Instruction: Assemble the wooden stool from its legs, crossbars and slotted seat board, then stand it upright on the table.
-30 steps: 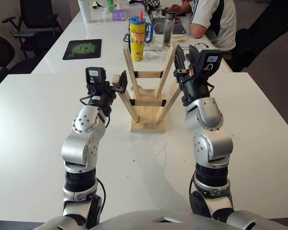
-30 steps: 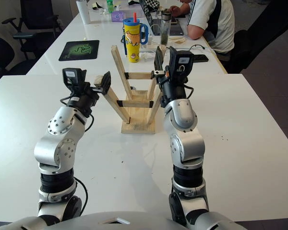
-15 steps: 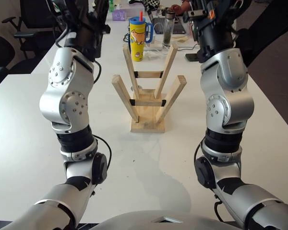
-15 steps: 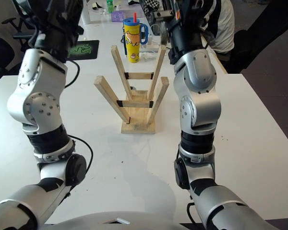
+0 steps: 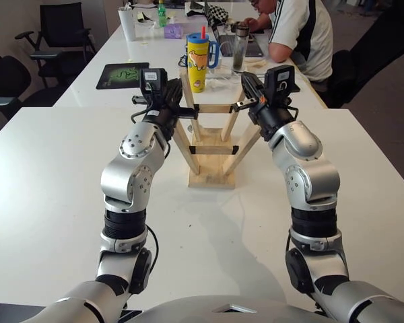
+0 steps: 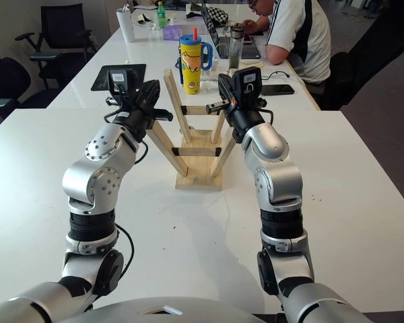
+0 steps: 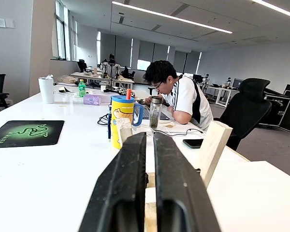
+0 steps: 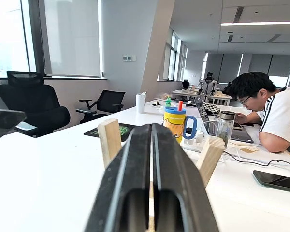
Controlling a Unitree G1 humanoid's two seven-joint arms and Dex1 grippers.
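Flipping is the step in hand, I judge. In the left eye view the stool [image 5: 211,145] sits inverted at frame centre, seat board [image 5: 211,179] on the table [image 5: 47,202], with my left gripper [image 5: 170,97] and right gripper [image 5: 249,91] beside its raised legs [image 5: 244,149]. In the left wrist view my fingers [image 7: 125,183] are nearly closed and empty. In the right wrist view my fingers [image 8: 133,179] are pressed together and empty. Next, both must open and grasp the legs.

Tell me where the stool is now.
In the left eye view the stool stands upside down mid-table, seat board down, between the left gripper and right gripper.
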